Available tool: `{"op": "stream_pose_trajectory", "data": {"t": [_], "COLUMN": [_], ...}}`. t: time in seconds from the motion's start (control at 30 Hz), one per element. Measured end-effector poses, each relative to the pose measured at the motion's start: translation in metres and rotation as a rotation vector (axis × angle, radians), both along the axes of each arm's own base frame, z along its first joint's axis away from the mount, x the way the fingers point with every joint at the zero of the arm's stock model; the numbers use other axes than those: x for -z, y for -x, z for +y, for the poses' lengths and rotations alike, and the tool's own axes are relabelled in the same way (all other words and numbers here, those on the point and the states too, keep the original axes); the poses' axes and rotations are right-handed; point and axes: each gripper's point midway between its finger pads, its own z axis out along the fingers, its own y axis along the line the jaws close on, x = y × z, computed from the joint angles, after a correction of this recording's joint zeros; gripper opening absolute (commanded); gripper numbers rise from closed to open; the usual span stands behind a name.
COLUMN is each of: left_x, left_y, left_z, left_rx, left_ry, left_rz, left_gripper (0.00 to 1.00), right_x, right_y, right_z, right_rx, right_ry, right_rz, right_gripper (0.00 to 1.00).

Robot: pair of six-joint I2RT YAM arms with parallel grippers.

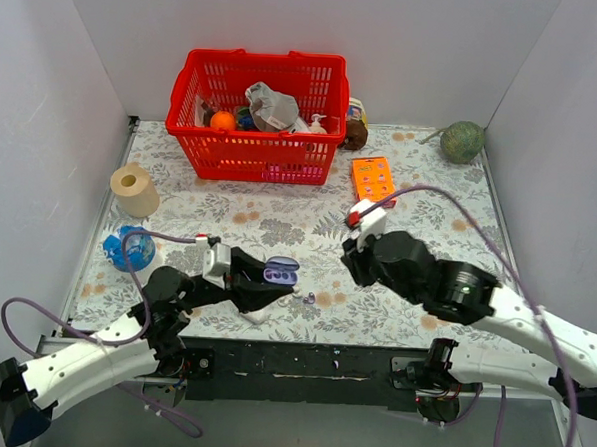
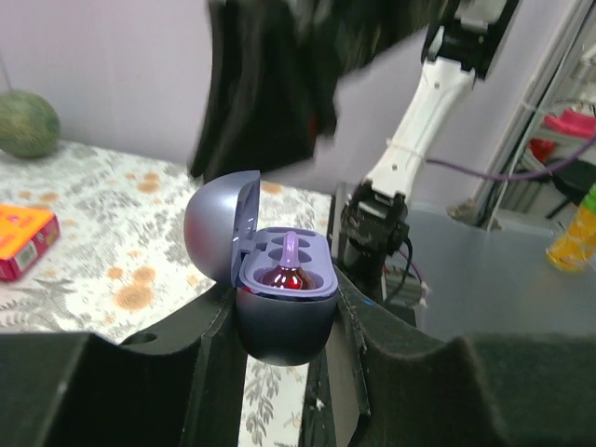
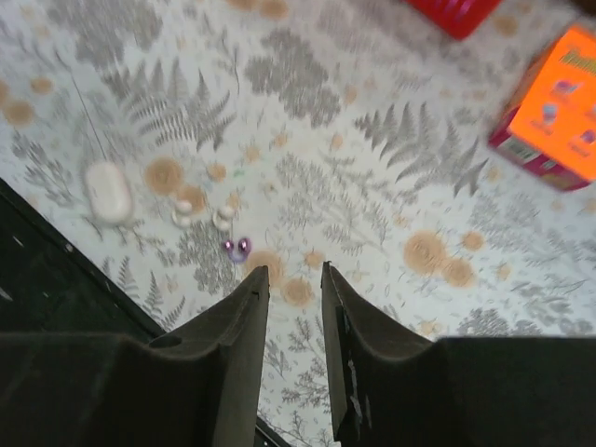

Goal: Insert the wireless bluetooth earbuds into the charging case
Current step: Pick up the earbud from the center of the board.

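My left gripper (image 1: 273, 282) is shut on the charging case (image 1: 281, 272) and holds it above the table. In the left wrist view the case (image 2: 284, 321) sits between my fingers with its lid open to the left. One earbud (image 2: 289, 270) rests in the near socket, its pale stem up. The far socket looks empty. A small purple earbud (image 1: 310, 297) lies on the table right of the case; it also shows in the right wrist view (image 3: 237, 248). My right gripper (image 3: 293, 270) hovers above the table, slightly open and empty, with that earbud just left of its left fingertip.
A white oval lump (image 3: 109, 192) and two small white buds (image 3: 203, 214) lie left of the purple earbud. A red basket (image 1: 259, 111), orange box (image 1: 372, 177), green melon (image 1: 463, 142), paper roll (image 1: 133, 188) and blue object (image 1: 129, 247) stand around the table.
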Motion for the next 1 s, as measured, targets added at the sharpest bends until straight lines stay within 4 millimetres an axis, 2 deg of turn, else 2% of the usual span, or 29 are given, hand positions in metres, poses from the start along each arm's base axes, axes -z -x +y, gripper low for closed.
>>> {"op": "stream_pose_trajectory", "data": {"t": [0.17,0.23,0.27,0.47,0.7,1.0], "left_x": [-0.029,-0.035,-0.036,-0.033,-0.032,-0.026], "left_y": [0.0,0.0,-0.001,-0.006,-0.008,-0.007], "left_z": [0.023,0.029,0.031,0.038,0.046,0.051], "left_rx": [-0.088,-0.111,-0.119,-0.171,-0.201,-0.219], "left_ry": [0.101,0.127,0.132,0.133,0.145,0.139], "left_rz": [-0.025,-0.023,-0.018,0.027,0.046,0.056], "left_gripper": [0.0,0.0,0.0,0.0,0.0,0.0], "right_x": [0.127,0.165,0.174,0.196,0.234,0.249], "right_y": [0.007,0.014,0.015,0.003,0.002,-0.002], "right_z": [0.018,0.019,0.022,0.055,0.056,0.06], "right_rx": [-0.028,-0.037,-0.034,0.032,0.159,0.219], "right_ry": [0.145,0.199,0.206,0.094,0.048,0.023], "right_rz": [0.204,0.282,0.31,0.38,0.477,0.508], "right_gripper": [0.37,0.4,0.4,0.4,0.42,0.44]}}
